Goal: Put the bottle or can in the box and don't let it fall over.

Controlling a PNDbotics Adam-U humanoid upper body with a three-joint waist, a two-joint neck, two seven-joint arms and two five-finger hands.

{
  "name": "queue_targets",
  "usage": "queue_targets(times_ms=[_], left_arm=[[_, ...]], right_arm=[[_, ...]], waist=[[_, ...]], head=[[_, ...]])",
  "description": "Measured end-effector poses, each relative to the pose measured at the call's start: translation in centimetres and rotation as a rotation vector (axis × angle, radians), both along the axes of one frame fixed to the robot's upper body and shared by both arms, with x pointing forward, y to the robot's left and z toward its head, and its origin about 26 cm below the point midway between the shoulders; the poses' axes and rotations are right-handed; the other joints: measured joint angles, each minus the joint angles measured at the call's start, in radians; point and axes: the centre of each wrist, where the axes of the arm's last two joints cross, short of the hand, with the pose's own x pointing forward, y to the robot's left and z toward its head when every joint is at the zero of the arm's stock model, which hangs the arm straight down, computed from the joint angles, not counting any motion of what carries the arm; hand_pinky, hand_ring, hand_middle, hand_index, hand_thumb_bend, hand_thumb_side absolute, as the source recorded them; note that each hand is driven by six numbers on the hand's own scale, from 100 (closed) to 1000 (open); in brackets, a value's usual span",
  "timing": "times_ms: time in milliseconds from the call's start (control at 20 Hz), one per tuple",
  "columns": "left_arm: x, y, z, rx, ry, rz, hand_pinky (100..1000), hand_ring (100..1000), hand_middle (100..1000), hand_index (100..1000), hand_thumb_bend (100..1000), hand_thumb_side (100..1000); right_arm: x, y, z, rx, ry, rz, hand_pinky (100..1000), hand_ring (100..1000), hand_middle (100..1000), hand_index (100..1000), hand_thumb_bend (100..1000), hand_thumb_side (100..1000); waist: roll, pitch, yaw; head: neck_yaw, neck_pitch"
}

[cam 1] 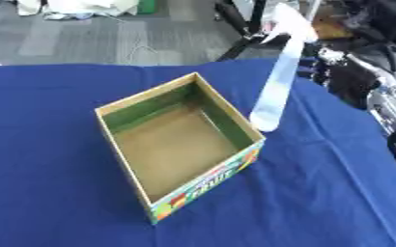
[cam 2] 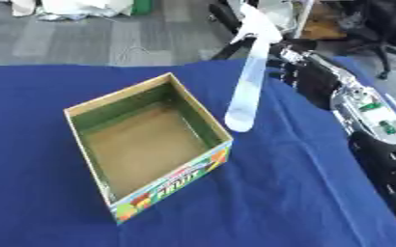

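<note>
An open cardboard box [cam 2: 90,112] with a green inner lining and a colourful printed front stands empty on the blue table. A tall pale bottle [cam 2: 248,82] with a white top stands on the table just past the box's right rim, its bottom end near the rim's far right side. My right hand [cam 2: 288,57] comes in from the right and grips the bottle high up, near its top; the dark fingers are partly hidden behind it. The left hand does not show.
A blue cloth [cam 1: 58,193] covers the table around the box. My black and silver right forearm [cam 2: 362,108] lies along the right side. Beyond the far edge are grey floor, chair legs and clutter.
</note>
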Motion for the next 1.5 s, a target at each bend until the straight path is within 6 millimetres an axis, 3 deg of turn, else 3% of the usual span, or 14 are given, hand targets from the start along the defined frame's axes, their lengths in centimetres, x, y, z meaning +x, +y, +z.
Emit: queue_targets(times_ms=[1500], left_arm=[[0.0, 0.0, 0.0, 0.004, -0.001, -0.008, 931, 1000, 1000, 812, 355, 666]], right_arm=[[1.8, 2.5, -0.5, -0.008, -0.046, -0.088, 1000, 1000, 1000, 1000, 100, 533]], waist=[[0.004, 0.000, 0.003]], head=[[-0.031, -0.017]])
